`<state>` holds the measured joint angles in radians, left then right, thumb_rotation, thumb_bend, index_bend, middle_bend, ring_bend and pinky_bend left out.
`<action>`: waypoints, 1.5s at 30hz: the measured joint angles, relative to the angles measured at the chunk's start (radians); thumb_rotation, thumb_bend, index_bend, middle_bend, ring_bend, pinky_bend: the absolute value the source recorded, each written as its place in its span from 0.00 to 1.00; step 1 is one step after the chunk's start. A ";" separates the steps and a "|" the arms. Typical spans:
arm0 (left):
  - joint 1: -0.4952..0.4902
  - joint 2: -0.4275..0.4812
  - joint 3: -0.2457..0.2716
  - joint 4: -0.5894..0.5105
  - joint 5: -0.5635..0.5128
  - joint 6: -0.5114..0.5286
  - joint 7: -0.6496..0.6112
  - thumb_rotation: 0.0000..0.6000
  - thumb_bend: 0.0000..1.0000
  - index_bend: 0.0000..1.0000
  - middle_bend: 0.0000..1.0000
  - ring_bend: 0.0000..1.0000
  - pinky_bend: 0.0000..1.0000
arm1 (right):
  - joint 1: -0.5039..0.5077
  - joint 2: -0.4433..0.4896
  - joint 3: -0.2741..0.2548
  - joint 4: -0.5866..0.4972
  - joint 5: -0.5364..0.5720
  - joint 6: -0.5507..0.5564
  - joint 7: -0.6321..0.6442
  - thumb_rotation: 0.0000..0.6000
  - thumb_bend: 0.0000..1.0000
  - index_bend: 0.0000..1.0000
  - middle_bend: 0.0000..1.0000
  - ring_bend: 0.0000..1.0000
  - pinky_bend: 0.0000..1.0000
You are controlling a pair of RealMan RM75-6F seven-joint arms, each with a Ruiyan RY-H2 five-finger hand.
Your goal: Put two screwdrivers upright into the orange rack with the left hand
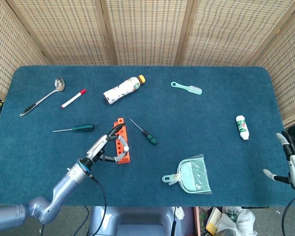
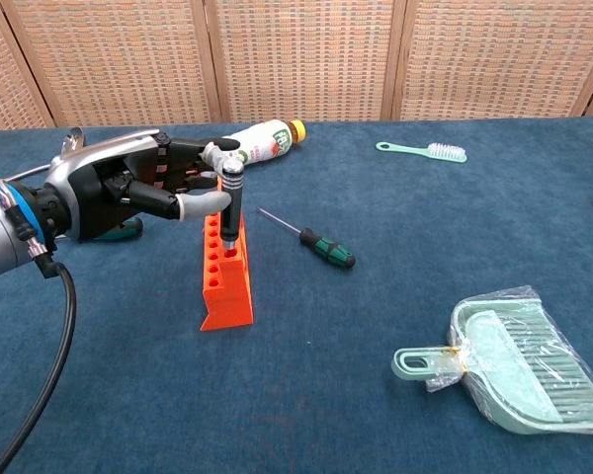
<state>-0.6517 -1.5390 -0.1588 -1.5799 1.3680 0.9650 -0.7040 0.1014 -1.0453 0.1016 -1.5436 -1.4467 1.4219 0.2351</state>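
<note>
- Head view: the left hand (image 1: 104,148) is seen reaching in from the lower left of the blue bench (image 1: 211,98), with its fingers (image 1: 119,129) wrapped around a black-handled screwdriver (image 1: 124,146) that's standing in the orange rack (image 1: 121,148).
- Two more screwdrivers are left lying flat: a green-handled screwdriver (image 1: 82,128) to the left of the rack, and a dark green screwdriver (image 1: 149,137) just to its right.
- Further back, a ladle (image 1: 42,97), a red marker (image 1: 73,98), a bottle (image 1: 122,89) on its side and a mint brush (image 1: 187,88) are spread out.
- A small white bottle (image 1: 242,127) is over on the right, and a dustpan (image 1: 191,175) wrapped in plastic sits near the front.
- The right hand (image 1: 294,164) is parked off the bench's right edge, fingers spread and nothing held.
- Chest view: the black-handled screwdriver (image 2: 231,202) is shown upright with its tip down in one of the rack's (image 2: 225,275) right-hand holes, pinched near the top between the thumb and fingers of the left hand (image 2: 138,188).
- The dark green screwdriver (image 2: 321,244) is seen just right of the rack, and the other one is mostly hidden behind the hand.
</note>
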 measured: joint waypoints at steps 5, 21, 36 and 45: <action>0.000 -0.009 0.002 0.009 -0.003 0.000 0.025 1.00 0.47 0.66 0.00 0.00 0.00 | 0.000 0.000 0.000 0.000 0.001 -0.001 0.000 1.00 0.00 0.00 0.00 0.00 0.00; 0.007 -0.026 0.006 0.027 0.009 0.008 0.043 1.00 0.47 0.66 0.00 0.00 0.00 | 0.001 0.001 0.000 0.000 0.002 -0.003 0.000 1.00 0.00 0.00 0.00 0.00 0.00; 0.016 0.016 0.023 -0.001 0.044 0.020 0.066 1.00 0.13 0.13 0.00 0.00 0.00 | 0.000 0.002 -0.001 -0.002 0.001 -0.002 0.000 1.00 0.00 0.00 0.00 0.00 0.00; 0.031 0.095 0.030 -0.062 0.102 0.062 0.031 1.00 0.23 0.03 0.00 0.00 0.00 | 0.000 0.004 -0.001 -0.004 0.002 -0.003 0.002 1.00 0.00 0.00 0.00 0.00 0.00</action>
<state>-0.6204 -1.4439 -0.1288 -1.6421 1.4695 1.0274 -0.6728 0.1013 -1.0415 0.1008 -1.5478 -1.4443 1.4193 0.2367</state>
